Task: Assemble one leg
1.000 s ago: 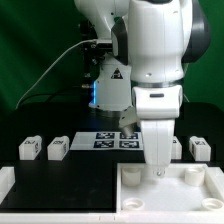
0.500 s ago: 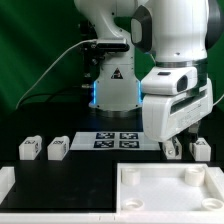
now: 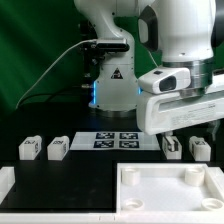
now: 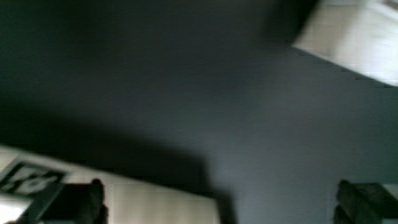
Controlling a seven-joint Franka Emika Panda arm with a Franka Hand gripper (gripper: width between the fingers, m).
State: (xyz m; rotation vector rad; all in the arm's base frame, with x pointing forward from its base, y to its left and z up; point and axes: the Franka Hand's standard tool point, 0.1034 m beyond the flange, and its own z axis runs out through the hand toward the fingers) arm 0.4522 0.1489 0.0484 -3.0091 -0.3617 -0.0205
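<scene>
- Exterior view: four alike legs stand in a row on the black worktop [image 3: 90, 175]. Two are at the exterior view's left [image 3: 28, 148] [image 3: 57, 149] and two at its right, just behind the large white panel [image 3: 170, 185].
- The marker board [image 3: 115, 140] lies between the two pairs, so the loose parts sit apart where each can be reached.
- The arm [image 3: 185, 100] hangs tilted above the right pair. The nearer leg [image 3: 172, 147] sits just under it and nothing touches it. This looks like an approach to a pick, so the leg's assembly is judged not yet begun.
- Wrist view: the pincer [image 4: 224, 200] is spread wide, its two dark fingers [image 4: 80, 200] well apart with blurred dark worktop and part of a white tagged piece between them. It carries nothing, which suits reaching round a chunky block.
- A white tagged patch [image 4: 36, 180] shows near one finger, too blurred to tell whether it is a leg or the board.
</scene>
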